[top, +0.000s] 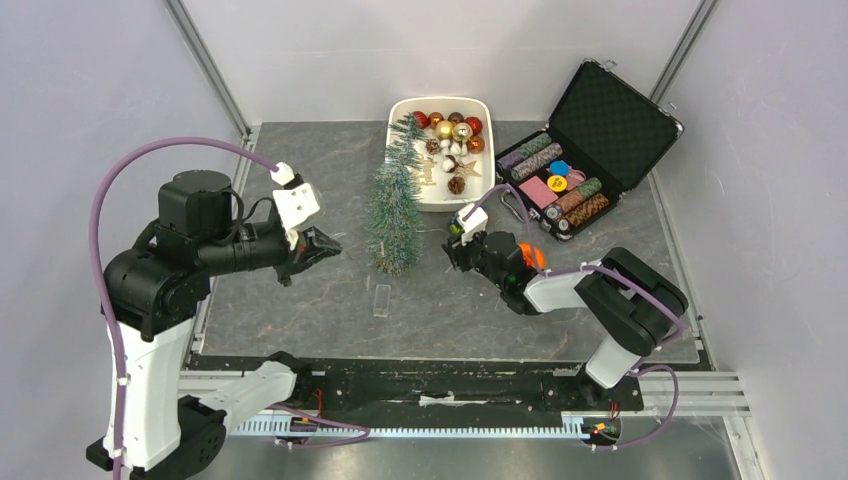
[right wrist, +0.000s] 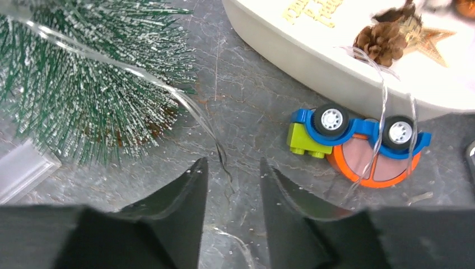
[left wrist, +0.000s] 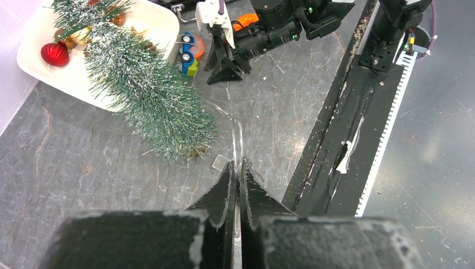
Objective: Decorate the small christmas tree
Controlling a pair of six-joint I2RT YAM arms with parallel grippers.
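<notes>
The small christmas tree (top: 392, 208) lies on its side on the dark table, its tip over the white tray (top: 402, 110). It also shows in the left wrist view (left wrist: 148, 95) and the right wrist view (right wrist: 84, 95). A thin clear wire (right wrist: 185, 103) arcs from the tree down to the table. My left gripper (top: 325, 246) is left of the tree's foot, and its jaws (left wrist: 238, 165) are shut on the wire (left wrist: 237, 137). My right gripper (top: 455, 246) is right of the tree's foot, open (right wrist: 232, 162), low over the table with the wire's end between its fingers.
The tray holds red, gold and white baubles (top: 452, 130), a pine cone (right wrist: 383, 42) and a star. A toy car (right wrist: 358, 131) lies overturned beside the tray. An open black case of poker chips (top: 590, 150) stands at the back right. A small clear plastic piece (top: 382, 300) lies near the tree's foot.
</notes>
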